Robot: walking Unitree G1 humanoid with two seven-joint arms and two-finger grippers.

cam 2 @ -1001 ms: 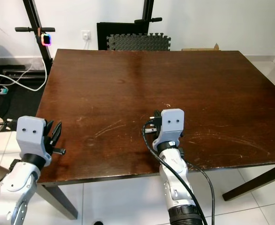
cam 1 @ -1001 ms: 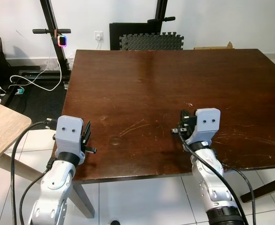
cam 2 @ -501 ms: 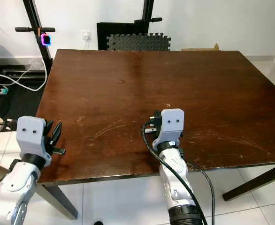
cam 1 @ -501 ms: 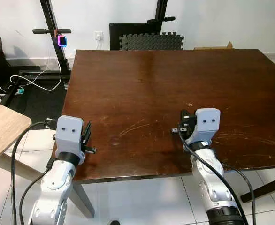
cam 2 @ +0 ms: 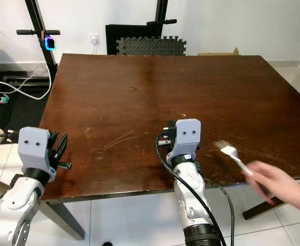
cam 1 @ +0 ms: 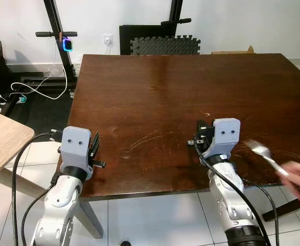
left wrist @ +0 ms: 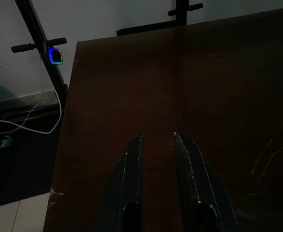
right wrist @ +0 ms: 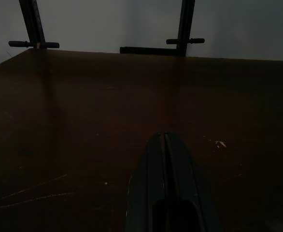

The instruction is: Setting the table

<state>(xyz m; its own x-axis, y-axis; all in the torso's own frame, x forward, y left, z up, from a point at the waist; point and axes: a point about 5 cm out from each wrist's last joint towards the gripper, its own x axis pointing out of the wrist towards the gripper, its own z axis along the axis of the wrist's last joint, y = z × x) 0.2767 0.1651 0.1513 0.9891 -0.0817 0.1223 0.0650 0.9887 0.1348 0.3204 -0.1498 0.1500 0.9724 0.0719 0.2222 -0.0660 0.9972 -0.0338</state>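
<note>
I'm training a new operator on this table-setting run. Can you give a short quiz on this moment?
1. True or false: the right claw is shut and holds nothing.
2. What does the person's hand hold? A) fork B) cup C) plate
3. Fill in: the left claw is ____, at the table's near left edge.

Key: 1 true; 2 A; 3 open.
</note>
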